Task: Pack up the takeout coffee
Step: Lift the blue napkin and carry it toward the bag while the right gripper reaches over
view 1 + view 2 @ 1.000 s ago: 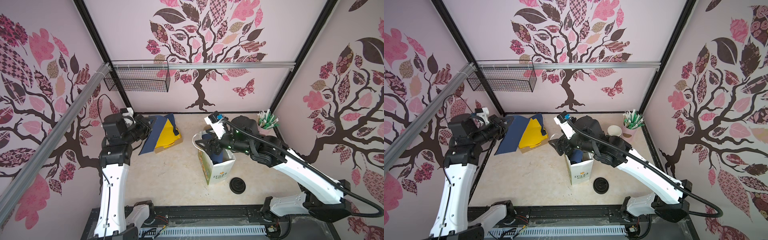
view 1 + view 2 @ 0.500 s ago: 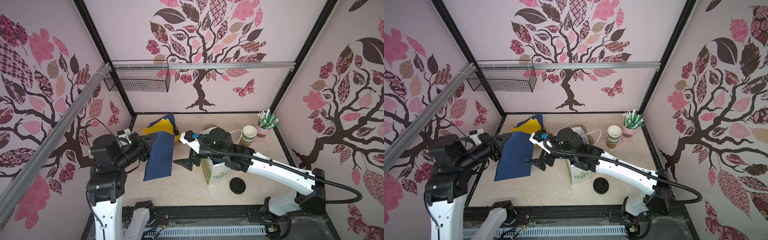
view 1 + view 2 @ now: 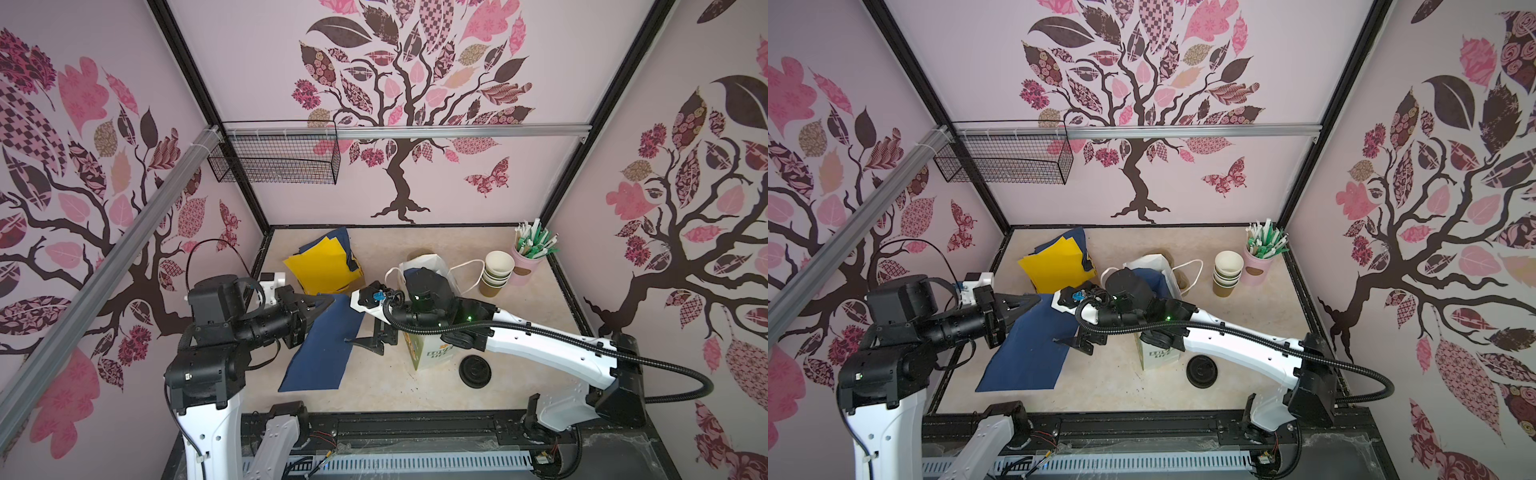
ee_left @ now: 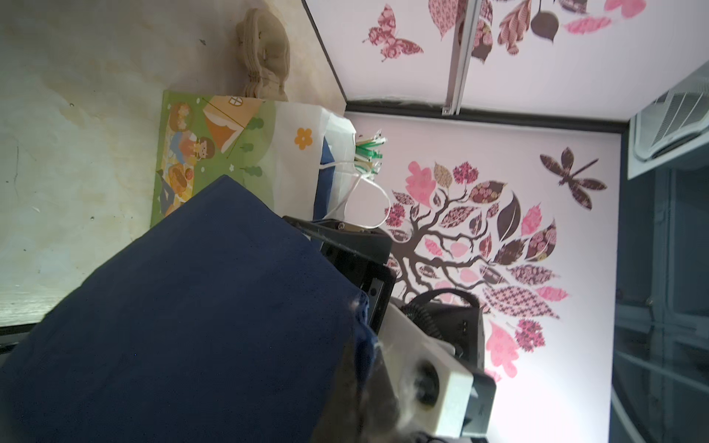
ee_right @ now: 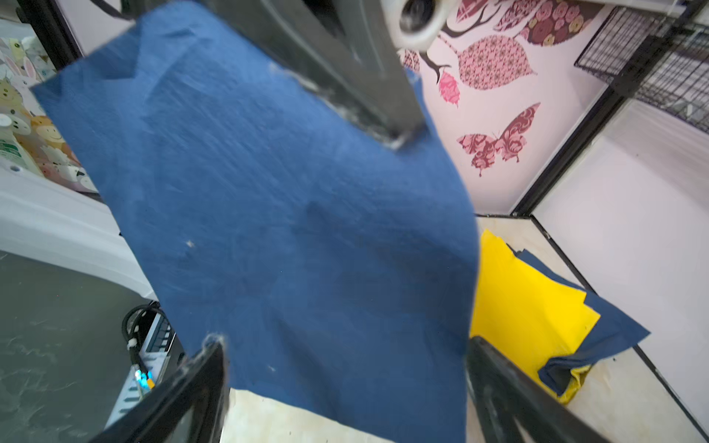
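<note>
Covering the mouth of the paper bag point(image 3: 432, 356), the right arm point(image 3: 540, 341) blocks part of the view, and the place of the takeout coffee cannot be told. Beside the bag, the right claw point(image 3: 364, 344) stands wide apart at the navy sheet point(image 3: 324, 353), which the left claw point(image 3: 326, 300) clamps.

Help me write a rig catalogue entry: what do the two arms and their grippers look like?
The left arm and right arm have white links and black joint housings. A black ribbed cable conduit loops along the right arm, a thin black cable on the left. The left gripper and right gripper are black with tapered fingers.
</note>
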Tool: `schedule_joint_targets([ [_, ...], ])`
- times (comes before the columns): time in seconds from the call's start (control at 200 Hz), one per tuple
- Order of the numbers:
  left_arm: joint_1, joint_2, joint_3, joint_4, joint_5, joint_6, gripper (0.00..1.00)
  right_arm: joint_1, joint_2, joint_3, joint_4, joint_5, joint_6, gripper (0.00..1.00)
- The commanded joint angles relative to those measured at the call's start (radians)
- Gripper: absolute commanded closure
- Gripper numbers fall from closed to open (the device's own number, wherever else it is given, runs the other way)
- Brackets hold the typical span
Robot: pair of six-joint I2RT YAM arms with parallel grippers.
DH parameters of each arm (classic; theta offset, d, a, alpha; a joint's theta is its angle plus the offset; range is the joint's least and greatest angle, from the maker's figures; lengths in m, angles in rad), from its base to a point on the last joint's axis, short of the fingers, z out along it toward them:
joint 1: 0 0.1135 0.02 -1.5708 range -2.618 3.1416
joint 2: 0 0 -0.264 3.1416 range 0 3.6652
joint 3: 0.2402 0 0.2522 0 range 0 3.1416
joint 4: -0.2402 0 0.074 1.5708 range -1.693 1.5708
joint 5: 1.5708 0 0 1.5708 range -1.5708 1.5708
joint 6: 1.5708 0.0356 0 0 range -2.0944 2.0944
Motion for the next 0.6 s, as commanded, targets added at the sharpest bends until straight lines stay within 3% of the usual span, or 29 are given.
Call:
schedule_joint_targets([
  [0.0, -0.004, -0.016, 0.048, -0.175, 0.023, 0.328, 1.00, -0.035, -0.091, 0.010, -0.088, -0.012, 0.072, 0.00],
  [0.14, -0.004, -0.075, -0.001, -0.117, 0.051, 0.352, 1.00, -0.036, -0.129, -0.010, -0.175, -0.081, 0.060, 0.00],
  [0.24, -0.004, -0.098, -0.016, -0.053, 0.114, 0.354, 1.00, -0.033, -0.081, 0.039, -0.238, -0.215, 0.068, 0.03],
  [0.385, -0.005, -0.084, -0.002, -0.059, 0.160, 0.392, 1.00, -0.022, -0.026, 0.117, -0.285, -0.267, 0.068, 0.09],
  [0.515, -0.005, -0.098, -0.027, -0.039, 0.156, 0.381, 1.00, -0.019, -0.004, 0.147, -0.285, -0.377, 0.089, 0.19],
  [0.595, -0.006, -0.097, -0.032, 0.003, 0.162, 0.355, 1.00, -0.020, -0.002, 0.142, -0.260, -0.418, 0.107, 0.32],
])
